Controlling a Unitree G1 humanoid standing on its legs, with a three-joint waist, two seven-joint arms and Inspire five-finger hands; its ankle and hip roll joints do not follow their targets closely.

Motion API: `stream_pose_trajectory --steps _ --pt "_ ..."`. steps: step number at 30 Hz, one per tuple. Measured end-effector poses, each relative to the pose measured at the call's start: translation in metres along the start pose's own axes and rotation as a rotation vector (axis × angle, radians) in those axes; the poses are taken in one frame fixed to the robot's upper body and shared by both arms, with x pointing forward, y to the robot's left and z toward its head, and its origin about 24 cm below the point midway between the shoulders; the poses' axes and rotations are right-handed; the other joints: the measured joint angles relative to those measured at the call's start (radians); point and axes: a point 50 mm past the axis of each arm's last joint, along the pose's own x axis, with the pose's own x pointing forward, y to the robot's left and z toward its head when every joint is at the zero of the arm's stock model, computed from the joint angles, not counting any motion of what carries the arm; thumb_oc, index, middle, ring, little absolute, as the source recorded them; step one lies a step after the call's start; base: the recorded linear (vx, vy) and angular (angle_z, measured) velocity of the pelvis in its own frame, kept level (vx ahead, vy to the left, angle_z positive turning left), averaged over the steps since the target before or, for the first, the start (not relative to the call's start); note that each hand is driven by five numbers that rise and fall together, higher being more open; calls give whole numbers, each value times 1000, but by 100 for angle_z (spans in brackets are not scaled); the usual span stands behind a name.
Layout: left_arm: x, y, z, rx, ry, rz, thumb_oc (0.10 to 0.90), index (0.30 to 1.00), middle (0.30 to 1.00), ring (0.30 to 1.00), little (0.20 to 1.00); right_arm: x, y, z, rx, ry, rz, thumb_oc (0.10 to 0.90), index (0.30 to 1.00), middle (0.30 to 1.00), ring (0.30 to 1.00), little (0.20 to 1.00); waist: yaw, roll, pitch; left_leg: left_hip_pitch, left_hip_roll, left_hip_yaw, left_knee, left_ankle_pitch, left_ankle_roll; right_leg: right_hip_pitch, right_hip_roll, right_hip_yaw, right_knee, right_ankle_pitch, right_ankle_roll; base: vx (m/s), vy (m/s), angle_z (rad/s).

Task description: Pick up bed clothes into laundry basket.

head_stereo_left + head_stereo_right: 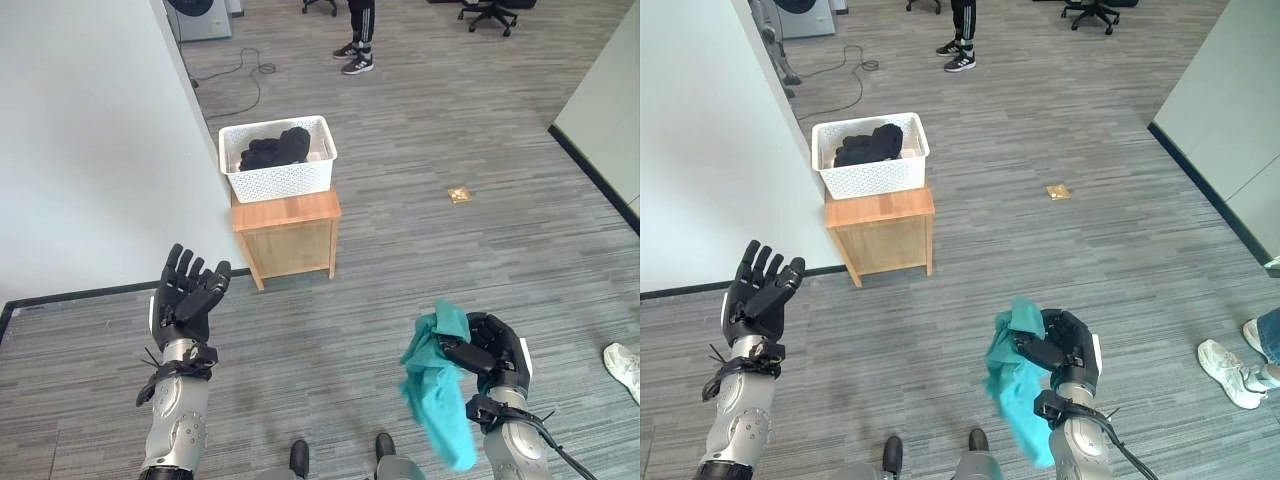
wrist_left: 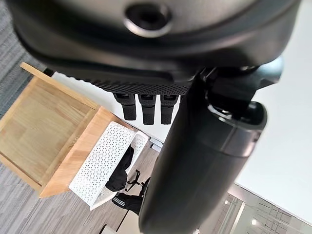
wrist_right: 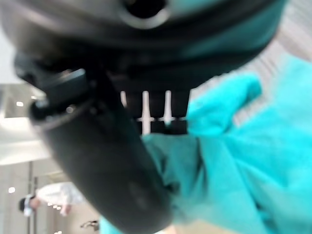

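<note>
Above the grey plank floor (image 1: 420,200), seen through the left eye view, the right hand (image 1: 490,355) is curled around a teal cloth (image 1: 438,385), which bunches above the fingers and hangs down in a long fold below the wrist. Across from it the left hand (image 1: 188,295) is raised with its palm up and fingers spread, holding nothing. Well ahead of both stands a white laundry basket (image 1: 278,178) on a small wooden cabinet (image 1: 288,235), set against the white wall (image 1: 90,150); a black garment (image 1: 275,150) already lies inside the basket. Farther back a person's legs in dark trousers (image 1: 360,30) stand on the floor, and a white shoe (image 1: 625,368) shows at the right edge. From the right eye view the same layout repeats, with office chairs (image 1: 1095,12) at the far end and a small brown scrap (image 1: 1058,190) lying on the floor to the right of the cabinet. Through the left wrist view the straight fingertips (image 2: 146,105) point toward the basket and the cabinet top, touching neither. Up close in the right wrist view the teal cloth presses against the palm, with the thumb (image 3: 107,170) closed over it.
</note>
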Motion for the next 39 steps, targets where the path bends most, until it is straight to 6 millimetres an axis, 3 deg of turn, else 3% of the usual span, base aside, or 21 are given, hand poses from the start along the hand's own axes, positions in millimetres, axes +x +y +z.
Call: stream_pose_trajectory --steps 8,14,15,19,23,26,29,30,31,35,39 --pt "-21 1 -37 -29 172 -6 800 900 900 900 900 17 5 21 56 -89 -1 400 300 300 300 300 9 1 -1 34 34 -15 -40 10 -15 36 36 -23 -21 2 -8 42 -33 6" --pt "-20 8 -30 -36 142 19 800 900 900 900 900 16 4 21 55 -86 -2 400 300 300 300 300 13 3 -2 49 36 -27 -47 10 -16 58 36 -26 -30 1 -9 13 -18 5" --pt "-18 6 -24 -42 120 10 800 900 900 900 900 16 5 21 54 -86 -2 400 300 300 300 300 13 18 -24 50 41 -28 -48 12 -18 61 40 -25 -38 5 -14 33 34 5" --pt "-12 15 -29 72 148 49 800 900 900 900 900 18 -21 3 121 -23 -140 400 300 300 300 300 17 20 -32 46 43 -3 -51 12 -19 64 32 -63 -34 5 -16 48 67 10" --pt "-10 32 -20 85 116 124 800 900 900 900 900 19 -47 5 74 -6 -221 400 300 300 300 300 18 20 -32 44 43 -1 -63 14 -20 64 28 -78 -40 6 -17 34 36 6" --pt "-8 40 -13 107 103 146 800 900 900 900 900 25 -61 22 -22 -20 -202 400 300 300 300 300 37 20 -32 36 42 0 -64 14 -20 67 27 -80 -59 8 -19 8 27 0" --pt "-4 47 -2 147 78 148 800 900 900 900 900 49 -75 71 -206 -101 -143 400 300 300 300 300 69 7 -28 18 44 -2 -63 19 -24 66 29 -89 -99 36 -22 9 41 3" --pt "-5 49 -1 150 75 153 800 900 900 900 900 54 -72 79 -221 -118 -131 400 300 300 300 300 76 -4 -26 12 44 -3 -62 19 -24 65 30 -91 -106 43 -28 50 77 1" --pt "-6 53 1 150 71 169 800 900 900 900 900 63 -65 101 -252 -177 -85 400 300 300 300 300 82 -7 -27 5 47 -1 -65 20 -26 62 33 -91 -121 50 -28 53 53 -3" --pt "-11 63 1 156 80 204 800 900 900 900 900 83 -36 140 -319 -292 19 400 300 300 300 300 107 -44 -20 -1 55 22 -72 24 -30 37 38 -81 -112 52 -29 28 92 -12" --pt "-12 68 -1 166 96 223 800 900 900 900 900 82 -15 154 -344 -368 84 400 300 300 300 300 119 -40 4 -6 58 41 -62 18 -14 -81 39 -71 116 27 6 145 51 -7"
